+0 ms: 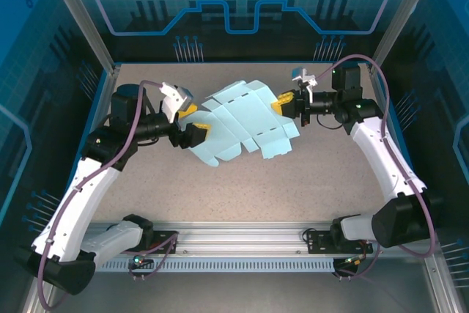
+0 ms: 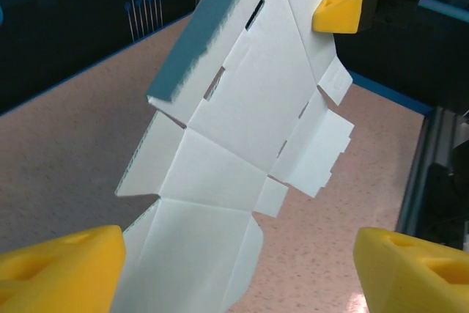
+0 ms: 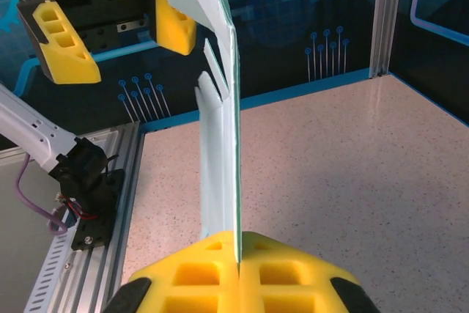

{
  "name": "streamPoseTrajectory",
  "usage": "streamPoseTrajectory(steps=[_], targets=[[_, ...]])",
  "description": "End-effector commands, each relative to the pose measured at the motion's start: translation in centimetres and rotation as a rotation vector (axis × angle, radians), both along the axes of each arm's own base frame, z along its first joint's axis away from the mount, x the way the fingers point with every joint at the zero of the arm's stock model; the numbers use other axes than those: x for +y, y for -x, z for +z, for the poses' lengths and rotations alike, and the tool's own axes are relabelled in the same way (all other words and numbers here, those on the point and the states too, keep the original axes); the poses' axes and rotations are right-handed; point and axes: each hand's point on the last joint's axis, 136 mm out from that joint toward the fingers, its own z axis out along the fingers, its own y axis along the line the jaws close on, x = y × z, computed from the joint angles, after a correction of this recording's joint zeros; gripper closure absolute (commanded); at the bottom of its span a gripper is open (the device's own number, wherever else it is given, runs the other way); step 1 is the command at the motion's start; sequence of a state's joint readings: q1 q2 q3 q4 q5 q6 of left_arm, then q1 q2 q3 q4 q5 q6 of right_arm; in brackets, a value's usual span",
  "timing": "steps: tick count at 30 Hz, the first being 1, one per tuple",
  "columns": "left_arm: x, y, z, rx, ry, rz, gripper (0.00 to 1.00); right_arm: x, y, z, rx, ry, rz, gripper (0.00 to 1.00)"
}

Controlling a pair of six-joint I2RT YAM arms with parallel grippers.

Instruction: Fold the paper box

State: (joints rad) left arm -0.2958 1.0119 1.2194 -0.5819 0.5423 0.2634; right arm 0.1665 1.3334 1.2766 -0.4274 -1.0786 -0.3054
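The paper box [image 1: 245, 126], a pale-blue die-cut sheet, hangs above mid-table, long axis running left to right. The right gripper [image 1: 288, 102] is clamped on its right end. The left gripper [image 1: 194, 122] holds its fingers apart around the left end. Beneath is the speckled beige tabletop [image 1: 242, 196], and around it are blue circuit-printed walls [image 1: 242, 5].

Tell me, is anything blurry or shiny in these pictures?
Top external view: evenly lit, the paper box crisp. Left wrist view: the box's upper edge looks fuzzy, the near yellow fingers soft. Right wrist view: faint sheen on the far table.
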Motion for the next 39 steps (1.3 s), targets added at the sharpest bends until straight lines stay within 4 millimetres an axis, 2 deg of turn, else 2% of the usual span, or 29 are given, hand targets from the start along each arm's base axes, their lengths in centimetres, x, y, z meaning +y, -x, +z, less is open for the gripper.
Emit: streamPoseTrajectory(steps=[1, 6, 9, 12, 17, 23, 28, 34, 39], targets=[[0.4, -1.1, 1.6, -0.128, -0.041, 0.008, 0.14, 0.6, 1.9, 1.9, -0.041, -0.017, 0.056, 1.00], [-0.1, -1.8, 1.7, -0.169, -0.072, -0.032, 0.05, 1.1, 2.7, 2.2, -0.048, -0.017, 0.088, 1.00], [-0.7, -1.8, 1.6, -0.149, -0.060, -0.076, 0.06, 1.3, 3.1, 2.4, -0.054, -0.021, 0.101, 1.00], [-1.6, -1.6, 1.9, -0.118, -0.016, -0.123, 0.10, 1.5, 3.5, 2.6, -0.058, -0.027, 0.118, 1.00], [-2.5, -1.4, 1.7, -0.044, 0.040, -0.169, 0.29, 1.7, 3.6, 2.6, -0.063, -0.028, 0.120, 1.00], [-2.9, -1.5, 1.5, -0.005, 0.071, -0.188, 0.60, 1.7, 3.6, 2.7, -0.064, -0.029, 0.116, 1.00], [-3.2, -1.2, 1.8, 0.002, 0.113, -0.201, 0.72, 1.7, 2.8, 2.3, -0.058, -0.011, 0.071, 1.00], [-3.2, -1.2, 2.4, 0.035, 0.165, -0.175, 0.93, 1.6, 1.6, 1.9, -0.059, 0.012, -0.008, 1.00], [-3.1, -1.3, 2.8, 0.138, 0.228, -0.126, 0.98, 1.7, 0.6, 1.1, -0.096, 0.075, -0.120, 1.00]])
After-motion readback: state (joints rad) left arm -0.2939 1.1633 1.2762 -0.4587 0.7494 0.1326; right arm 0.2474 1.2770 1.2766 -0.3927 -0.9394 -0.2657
